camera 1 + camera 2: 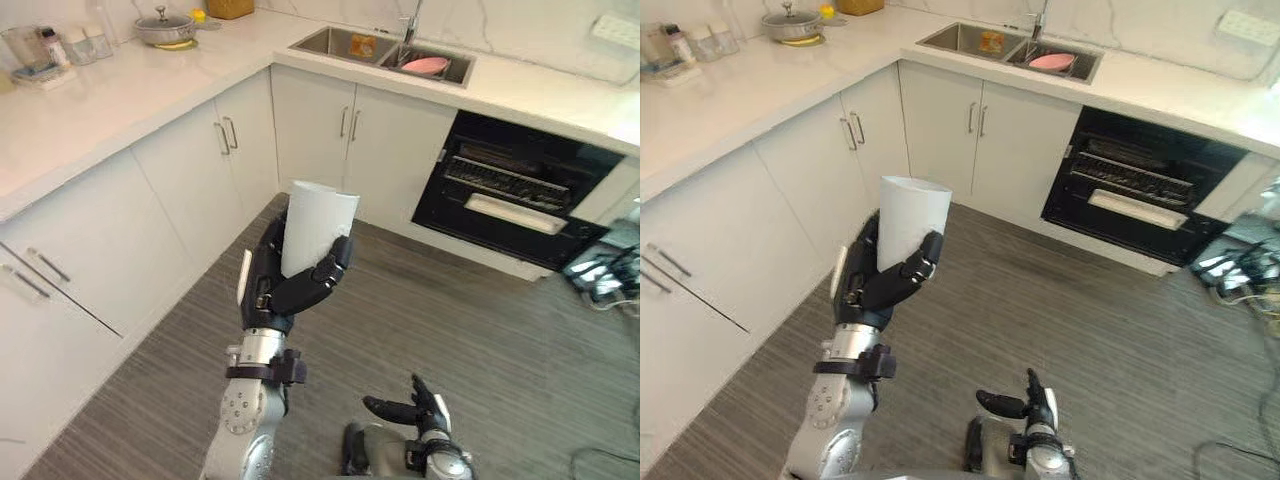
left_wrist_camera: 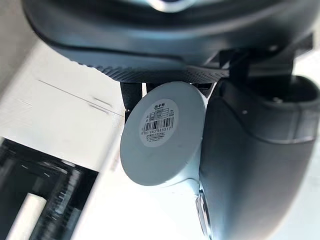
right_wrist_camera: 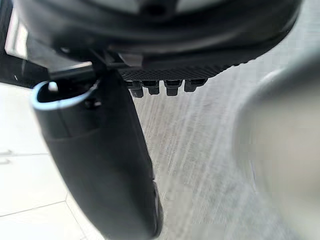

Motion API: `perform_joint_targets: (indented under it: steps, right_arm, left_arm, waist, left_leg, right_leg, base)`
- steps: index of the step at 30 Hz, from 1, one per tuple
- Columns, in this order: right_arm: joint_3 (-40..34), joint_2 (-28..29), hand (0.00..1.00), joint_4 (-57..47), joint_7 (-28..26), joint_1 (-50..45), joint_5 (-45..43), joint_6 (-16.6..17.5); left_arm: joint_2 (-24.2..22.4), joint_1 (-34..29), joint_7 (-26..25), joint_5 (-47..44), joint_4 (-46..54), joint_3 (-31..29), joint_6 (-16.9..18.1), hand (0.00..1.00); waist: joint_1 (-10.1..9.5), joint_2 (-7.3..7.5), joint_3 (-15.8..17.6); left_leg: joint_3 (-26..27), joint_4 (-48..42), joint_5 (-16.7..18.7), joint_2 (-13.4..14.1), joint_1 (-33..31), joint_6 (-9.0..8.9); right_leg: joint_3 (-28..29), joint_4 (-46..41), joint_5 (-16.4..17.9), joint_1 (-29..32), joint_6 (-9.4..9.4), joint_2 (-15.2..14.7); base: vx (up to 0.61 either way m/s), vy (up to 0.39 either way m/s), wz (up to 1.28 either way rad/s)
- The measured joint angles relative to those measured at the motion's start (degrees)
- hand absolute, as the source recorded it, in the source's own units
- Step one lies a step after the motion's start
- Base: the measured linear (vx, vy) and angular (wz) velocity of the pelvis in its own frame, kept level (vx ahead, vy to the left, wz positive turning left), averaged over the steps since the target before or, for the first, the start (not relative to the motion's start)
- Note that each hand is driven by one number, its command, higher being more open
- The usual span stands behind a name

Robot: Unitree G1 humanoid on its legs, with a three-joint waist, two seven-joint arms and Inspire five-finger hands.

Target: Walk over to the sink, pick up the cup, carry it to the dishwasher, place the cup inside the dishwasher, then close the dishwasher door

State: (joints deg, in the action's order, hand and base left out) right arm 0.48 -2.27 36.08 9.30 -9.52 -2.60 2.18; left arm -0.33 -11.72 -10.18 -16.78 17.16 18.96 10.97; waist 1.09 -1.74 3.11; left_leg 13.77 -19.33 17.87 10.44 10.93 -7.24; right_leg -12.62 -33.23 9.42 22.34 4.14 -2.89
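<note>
1. Held the cup (image 1: 318, 225) upright, mouth up, in the left robot hand (image 1: 300, 288), with fingers and thumb curled around its lower half. Hung above the floor (image 1: 450, 320), well apart from the sink (image 1: 350, 42) and from the dishwasher (image 1: 520, 190).
2. Judged a slip as the first risk. Looked smooth and narrower toward the base, so might slide down through the grip with the shaking of steps.
3. Judged tipping as the second risk. Gripped low, with the tall upper part free, so might lean over on a quick turn of the wrist.
4. Judged a knock as the third risk. Showed a dark open front with racks at the dishwasher, so might strike the rim against a rack or an edge if brought in too high or tilted.
5. Kept the right robot hand (image 1: 420, 408) low near the bottom of the eye views, fingers relaxed and apart, holding nothing. Seemed free for the door later, but could push it early against the cup arm.
6. Noted a round white sticker (image 2: 159, 122) with a barcode and small print on the base of the cup, in the left wrist view. Could not read the print.
7. Saw no readable writing on the counter (image 1: 130, 90), on the pot (image 1: 165, 27) there, or on the pink dish (image 1: 427, 66) in the sink.
</note>
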Motion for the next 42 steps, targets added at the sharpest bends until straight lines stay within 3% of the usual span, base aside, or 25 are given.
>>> perform_joint_targets:
  steps: [3,5,6,9,10,11,12,13,14,17,18,20,21,24,28,29,30,31,32,33,34,37,39,40,42]
  right_arm:
    - [0.04,-0.23,1.0,-0.88,0.01,-1.14,-0.04,0.07]
    - [0.02,-0.25,1.0,-2.06,0.51,-2.22,-0.21,0.91]
    - [0.01,-0.25,1.0,-2.11,0.58,-2.17,-0.24,0.99]
    - [-0.14,-0.39,1.0,-2.1,0.71,-2.09,-0.59,0.98]
    - [-0.12,-0.43,1.0,-1.9,0.66,-2.06,-0.61,0.97]
    - [-0.16,-0.55,1.0,-1.35,0.64,-1.98,-0.62,0.97]
    - [-0.28,-0.75,1.0,-0.36,0.66,-1.92,-0.63,0.95]
    - [-0.25,-1.03,1.0,0.67,0.67,-1.86,-0.63,0.91]
    - [-0.26,-0.55,1.0,2.45,0.73,-1.26,-0.71,0.58]
    - [-0.13,0.5,1.0,3.38,0.55,-1.52,-0.61,0.35]
    - [-0.15,0.86,1.0,3.36,0.57,-1.53,-0.52,0.35]
    - [-0.18,1.61,1.0,2.73,0.54,-1.53,-0.17,0.4]
    - [-0.22,2.05,1.0,2.86,0.45,-1.4,-0.05,0.36]
    - [-0.23,3.76,1.0,2.87,0.08,-2.61,0.04,0.15]
    - [-0.05,5.06,1.0,2.65,-0.15,-1.95,0.55,0.0]
    - [-0.06,4.97,1.0,2.61,-0.12,-1.9,0.55,0.0]
    - [-0.04,4.92,1.0,2.64,-0.1,-2.3,0.55,0.0]
    - [-0.11,4.13,1.0,3.08,-0.1,-2.33,0.56,-0.01]
    - [-0.12,2.99,1.0,3.67,-0.04,-2.17,0.56,-0.23]
    - [-0.16,1.88,1.0,3.41,-0.06,-2.09,0.55,-0.23]
    - [-0.16,1.74,1.0,3.43,-0.07,-2.02,0.55,-0.27]
    - [-0.14,1.84,1.0,2.46,0.02,-2.97,0.47,-0.15]
    - [-0.19,1.25,1.0,1.29,0.36,-3.69,0.3,0.03]
    - [-0.18,1.08,1.0,1.02,0.52,-3.78,-0.11,0.39]
    - [-0.14,1.12,1.0,0.95,0.55,-3.72,-0.21,0.39]
  left_arm:
    - [-1.32,-0.58,0.12,-0.01,-2.22,0.2,-0.96,0.0]
    - [-1.22,-1.07,1.0,-0.02,-1.48,0.46,-0.83,0.0]
    - [-1.23,-1.06,1.15,-0.05,-1.24,0.26,-0.8,0.0]
    - [-1.25,-1.27,1.51,-0.08,-0.93,-1.5,-0.59,0.0]
    - [-1.31,-1.61,1.54,-0.08,-0.85,-2.69,-0.59,0.0]
    - [-1.26,-2.08,1.51,-0.07,-0.86,-3.77,-0.6,0.0]
    - [-1.05,-2.45,1.46,-0.07,-0.89,-4.54,-0.6,0.0]
    - [-0.95,-2.96,1.41,-0.07,-0.93,-4.59,-0.58,0.0]
    - [-0.09,-3.16,1.24,-0.06,-1.04,-5.38,-0.63,0.0]
    - [0.73,-3.08,0.15,-0.06,-0.83,-5.3,-0.82,0.0]
    - [1.37,-3.08,0.09,-0.06,-0.69,-4.88,-0.86,0.0]
    - [3.52,-3.02,0.14,0.0,1.92,-2.69,-1.11,0.0]
    - [4.05,-2.89,0.2,0.05,2.99,-2.16,-1.21,0.0]
    - [4.13,-2.85,0.2,0.05,5.32,-0.35,-1.09,0.0]
    - [4.12,-1.54,0.22,0.0,4.96,0.21,-0.01,0.0]
    - [4.07,-1.49,0.22,-0.01,4.59,0.21,0.03,0.0]
    - [4.13,-1.49,0.18,0.01,3.8,0.13,0.07,0.0]
    - [3.37,-1.22,0.22,0.03,2.05,0.21,0.34,0.0]
    - [1.86,-1.18,0.09,0.01,-0.5,0.25,-0.47,0.0]
    - [0.76,-0.68,0.1,0.01,-2.12,0.2,-0.84,0.0]
    - [0.35,-0.21,0.11,0.02,-2.92,0.25,-1.08,0.0]
    - [-0.37,-0.16,0.32,0.02,-4.24,0.59,-2.44,0.0]
    - [-0.59,-0.2,0.98,0.01,-3.86,1.23,-2.41,0.0]
    - [-0.8,-0.56,1.79,0.01,-3.18,1.4,-2.35,0.0]
    - [-0.87,-1.25,1.79,-0.02,-2.47,0.85,-2.34,0.0]
  waist:
    - [-0.2,-0.41,0.42]
    - [-2.51,-0.68,0.56]
    - [-2.98,-0.69,0.55]
    - [-5.12,-0.87,0.55]
    - [-5.42,-0.83,0.56]
    - [-5.43,-0.72,0.56]
    - [-5.43,-0.33,0.58]
    - [-5.52,-0.07,0.29]
    - [-5.17,1.68,-0.36]
    - [-5.22,3.37,-0.56]
    - [-5.51,3.65,-0.44]
    - [-5.02,4.2,-0.25]
    - [-4.76,4.84,0.22]
    - [-2.99,4.36,0.25]
    - [-1.36,4.28,0.12]
    - [-1.18,4.57,-0.02]
    - [-1.15,6.01,-0.85]
    - [-0.79,5.27,-1.18]
    - [-0.92,2.56,-2.05]
    - [-0.84,1.59,-2.03]
    - [-0.7,1.36,-1.58]
    - [-0.47,1.22,-0.41]
    - [-1.43,1.03,-0.43]
    - [-2.08,1.47,-0.21]
    - [-3.53,1.25,-0.46]
  left_leg:
    - [-5.7,-22.42,-10.71,3.14,-6.66,-0.52]
    - [-6.07,-43.68,-9.23,6.35,-18.09,1.21]
    - [-5.6,-45.52,-8.23,6.79,-20.89,1.32]
    - [-2.21,-37.04,-3.1,6.65,-29.77,4.15]
    - [-2.32,-27.4,-2.53,5.09,-31.31,4.32]
    - [-3.42,-18.05,-2.97,2.83,-31.9,3.87]
    - [-5.28,-10.36,-7.61,-0.14,-31.85,3.98]
    - [-5.81,-8.51,-11.77,-1.65,-30.64,4.44]
    - [-4.31,-8.06,-11.69,-3.81,-29.62,6.04]
    - [-1.81,-14.72,-5.9,-3.78,-29.61,8.15]
    - [-0.29,-14.72,-4.47,-3.6,-27.7,8.13]
    - [2.38,-9.15,-1.32,-4.91,-20.61,7.98]
    - [2.87,-7.58,-1.22,-5.65,-18.55,8.07]
    - [3.22,-3.24,0.49,-5.52,-11.09,7.88]
    - [4.36,0.87,2.94,-3.22,-3.33,4.75]
    - [4.66,1.75,3.31,-3.3,-1.95,3.96]
    - [4.93,2.58,3.76,-4.48,-0.29,3.16]
    - [4.55,2.83,4.31,-4.14,0.79,2.24]
    - [4.26,3.03,3.85,-2.07,1.59,1.51]
    - [3.85,1.78,2.62,-1.13,1.62,1.08]
    - [3.49,-0.12,1.82,-0.4,1.42,0.6]
    - [-1.37,-24.1,-4.5,4.53,-5.38,-0.21]
    - [-2.28,-34.78,-3.81,6.07,-11.9,0.87]
    - [-1.95,-36.31,-1.96,6.52,-16.53,3.05]
    - [-2.4,-30.16,0.56,5.75,-20.27,4.94]
  right_leg:
    - [-1.55,7.48,1.16,-11.71,0.11,1.37]
    - [-1.26,16.36,1.31,-21.84,0.13,3.41]
    - [-1.14,18.22,1.35,-23.69,0.1,3.69]
    - [0.51,23.7,2.72,-29.65,-1.61,3.69]
    - [1.38,23.86,3.98,-30.77,-2.51,3.2]
    - [2.17,23.65,5.51,-31.7,-3.49,2.22]
    - [3.24,23.15,7.06,-32.4,-5.17,0.65]
    - [4.5,22.92,7.81,-32.66,-5.98,-0.14]
    - [5.94,23.05,8.45,-33.28,-6.92,-2.45]
    - [12.4,21.49,6.73,-33.68,-8.45,-4.5]
    - [13.47,18.2,6.3,-33.02,-8.98,-4.91]
    - [13.87,-3.95,3.36,-23.68,-11.08,-6.44]
    - [14.2,-10.98,0.24,-20.49,-10.66,-7.21]
    - [11.7,-25.21,4.5,-10.36,-7.77,-6.92]
    - [1.53,-11.95,7.04,-1.18,-5.63,-4.93]
    - [-0.51,-6.08,5.77,-0.53,-5.11,-4.12]
    - [-1.57,2.84,-2.23,-0.44,-2.36,-3.64]
    - [-1.58,1.7,-2.79,-0.71,-0.32,-3.36]
    - [-2.44,1.69,-1.73,-1.73,0.37,-1.42]
    - [-2.72,2.08,-0.31,-2.57,0.89,-0.4]
    - [-2.99,2.77,0.18,-3.79,1.01,0.15]
    - [-3.1,10.56,0.81,-14.23,1.45,3.06]
    - [-2.55,13.73,1.26,-18.48,1.62,3.86]
    - [-1.64,15.04,2.49,-20.51,2.01,4.03]
    - [1.14,15.14,3.58,-21.76,1.35,4.02]
  base:
    - [0.55,-0.128,0.39]
    - [0.48,-0.037,0.03]
    - [0.42,0.002,-0.11]
    - [0.36,0.065,-0.23]
    - [0.46,0.238,-0.31]
    - [0.57,0.344,-0.41]
    - [0.42,0.278,-0.42]
    - [0.36,0.256,-0.36]
    - [0.31,0.179,-0.19]
    - [0.54,0.345,-0.46]
    - [0.49,0.319,-0.85]
    - [0.35,0.208,-0.54]
    - [0.27,0.12,-0.18]
    - [0.37,0.039,-0.04]
    - [0.42,-0.045,-0.08]
    - [0.58,-0.101,-0.08]
    - [0.44,-0.077,-0.04]
    - [0.54,-0.06,-0.15]
    - [0.52,-0.058,-0.17]
    - [0.5,-0.064,-0.2]
    - [0.47,-0.127,-0.04]
    - [0.45,-0.133,-0.01]
    - [0.24,0.0,-0.13]
    - [0.17,0.021,-0.18]
    - [0.2,0.064,-0.54]
